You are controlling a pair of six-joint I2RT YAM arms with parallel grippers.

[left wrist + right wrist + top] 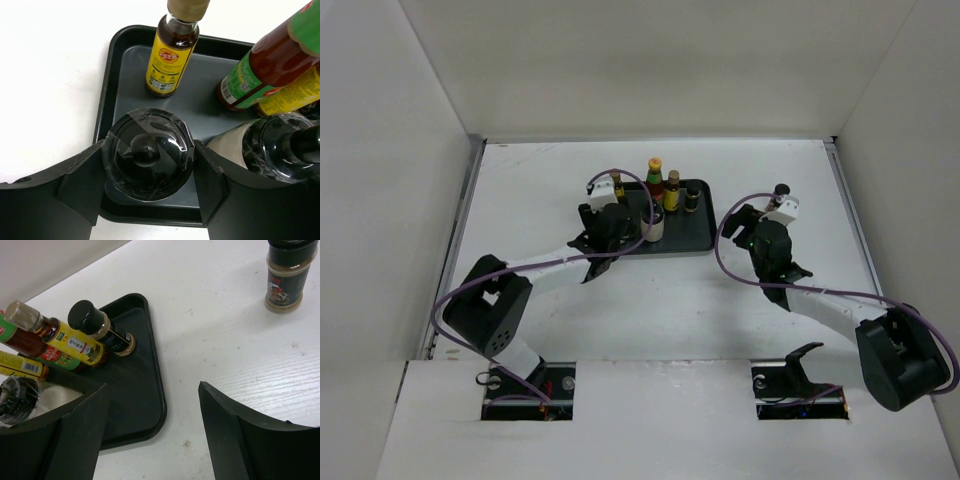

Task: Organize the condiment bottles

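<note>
Six condiment bottles (672, 190) on one tray (700, 230), seventh bottle (781, 192) to its right; black-capped bottle (145, 160) clamped in left gripper (148, 145), right gripper (152, 386) jaws apart.

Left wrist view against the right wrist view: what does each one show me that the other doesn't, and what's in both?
Only the left wrist: the left gripper closed on an upright black-capped bottle. Only the right wrist: the right gripper open and empty, and a spice bottle standing on the table, off the black tray. Both: that tray, the red green-labelled bottle and a second black-capped bottle.
</note>
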